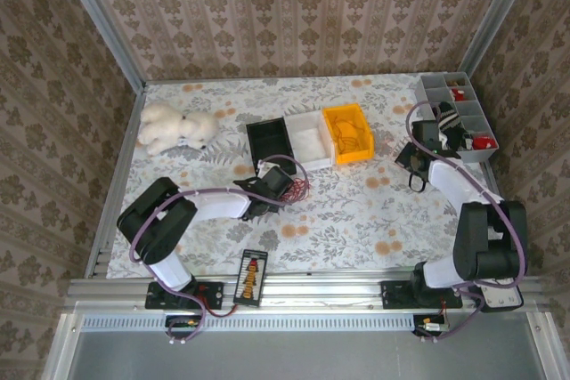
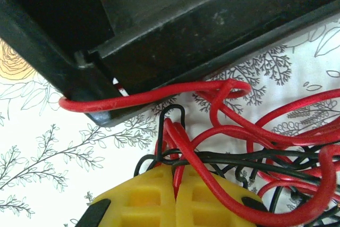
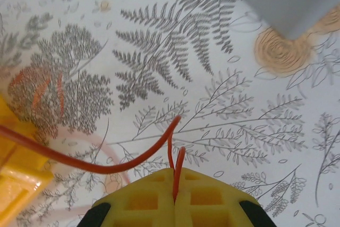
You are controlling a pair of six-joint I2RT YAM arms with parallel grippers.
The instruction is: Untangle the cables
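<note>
A loose tangle of red and black cables [image 1: 298,186] lies on the floral table just in front of the black bin [image 1: 271,140]. My left gripper [image 1: 278,186] is at the tangle's left edge. Seen from the left wrist, its yellow pads [image 2: 143,198] are shut on a red strand of the cables [image 2: 255,147], and one red loop runs along the black bin's corner [image 2: 90,59]. My right gripper [image 1: 417,150] is far to the right, near the grey organiser. In the right wrist view it [image 3: 175,173] is shut on a single thin orange-red cable [image 3: 95,166] that trails off to the left.
Black, white [image 1: 307,138] and yellow [image 1: 347,133] bins stand in a row at mid-table. A white plush toy [image 1: 174,126] lies at the back left. The grey compartment organiser [image 1: 459,113] is at the back right. A small dark rack [image 1: 250,278] lies at the near edge.
</note>
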